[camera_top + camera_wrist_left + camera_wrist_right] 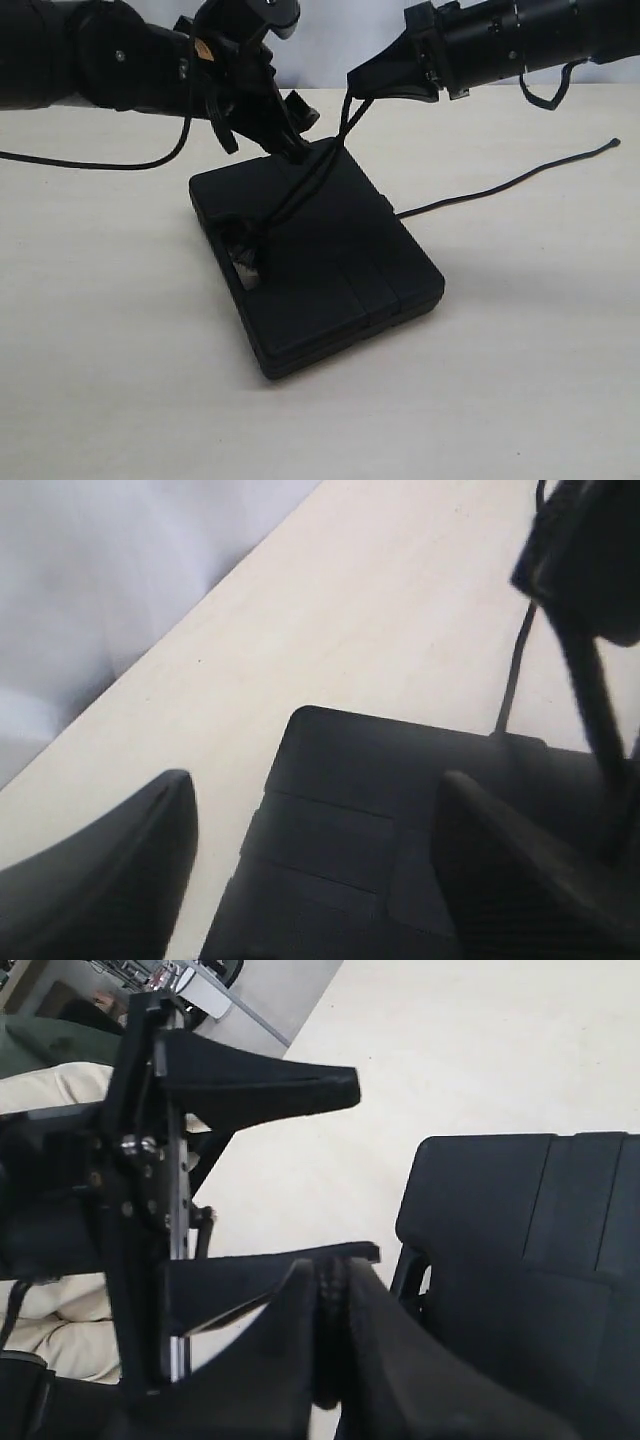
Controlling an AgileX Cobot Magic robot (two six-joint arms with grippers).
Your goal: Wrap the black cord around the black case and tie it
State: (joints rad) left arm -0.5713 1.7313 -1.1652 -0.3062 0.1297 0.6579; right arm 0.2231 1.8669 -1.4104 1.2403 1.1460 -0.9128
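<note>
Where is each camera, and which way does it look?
Exterior view: stands apart, looking down at the black case; left arm and right arm up top.
Left wrist view: on the left arm, looking past the open left gripper at the case.
Right wrist view: on the right arm, facing the case past the right gripper, shut on the black cord.
All show the case.
</note>
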